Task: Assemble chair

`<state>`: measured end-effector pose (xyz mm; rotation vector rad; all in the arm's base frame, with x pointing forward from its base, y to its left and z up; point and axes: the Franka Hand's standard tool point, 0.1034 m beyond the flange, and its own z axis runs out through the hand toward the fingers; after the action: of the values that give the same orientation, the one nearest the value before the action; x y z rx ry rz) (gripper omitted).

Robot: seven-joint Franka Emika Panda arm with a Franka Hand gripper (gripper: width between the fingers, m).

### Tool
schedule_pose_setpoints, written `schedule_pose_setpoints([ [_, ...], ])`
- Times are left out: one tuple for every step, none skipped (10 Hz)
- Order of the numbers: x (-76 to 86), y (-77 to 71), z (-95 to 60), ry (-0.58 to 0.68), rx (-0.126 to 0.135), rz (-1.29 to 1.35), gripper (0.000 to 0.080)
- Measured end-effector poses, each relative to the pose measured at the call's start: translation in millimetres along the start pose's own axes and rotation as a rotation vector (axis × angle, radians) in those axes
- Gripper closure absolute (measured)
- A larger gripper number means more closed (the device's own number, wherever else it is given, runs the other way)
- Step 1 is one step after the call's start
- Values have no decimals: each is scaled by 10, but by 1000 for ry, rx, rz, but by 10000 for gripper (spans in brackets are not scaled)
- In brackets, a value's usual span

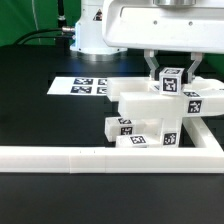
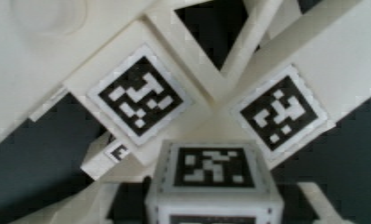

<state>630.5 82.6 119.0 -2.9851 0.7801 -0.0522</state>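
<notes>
The chair parts (image 1: 150, 118) are chunky white tagged pieces, stacked together in the corner of the border rail at the exterior view's right. My gripper (image 1: 172, 84) hangs over them, one finger on each side of a short white square post (image 1: 171, 80) with a tag on its face. In the wrist view the post (image 2: 208, 172) sits between my fingers (image 2: 97, 198), above two slanted tagged chair pieces (image 2: 143, 92). The gripper (image 2: 203, 203) is shut on the post. The post's lower end and where it meets the pieces below are visible in the exterior view.
The long white L-shaped border rail (image 1: 100, 157) runs along the front and up the exterior view's right side. The marker board (image 1: 85, 86) lies flat on the black table behind the chair parts. The robot's white base stands at the back.
</notes>
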Motion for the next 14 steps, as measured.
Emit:
schedule_pose_setpoints([
  [-5,-9,0,-3,5,59,515],
  [-4,-7,0,-3,4,25,515],
  [-2,-7,-1,-2,4,-8,515],
  [-6,-15,-3,-2,4,-10,399],
  [-6,-15,-3,-1,3,-84,265],
  [-6,-15,-3,-1,3,-172,265],
  [-5,-14,-3,-1,3,-249,170],
  [-5,-14,-3,0,3,-332,156],
  [-2,-8,-3,0,2,-425,156],
  [3,-1,-2,0,2,-527,151],
  [4,1,-2,0,1,-588,151],
  [5,-2,-3,2,-1,-658,151],
  [-1,-19,-5,8,-14,-721,151],
  [4,-15,-6,9,-20,-823,151],
])
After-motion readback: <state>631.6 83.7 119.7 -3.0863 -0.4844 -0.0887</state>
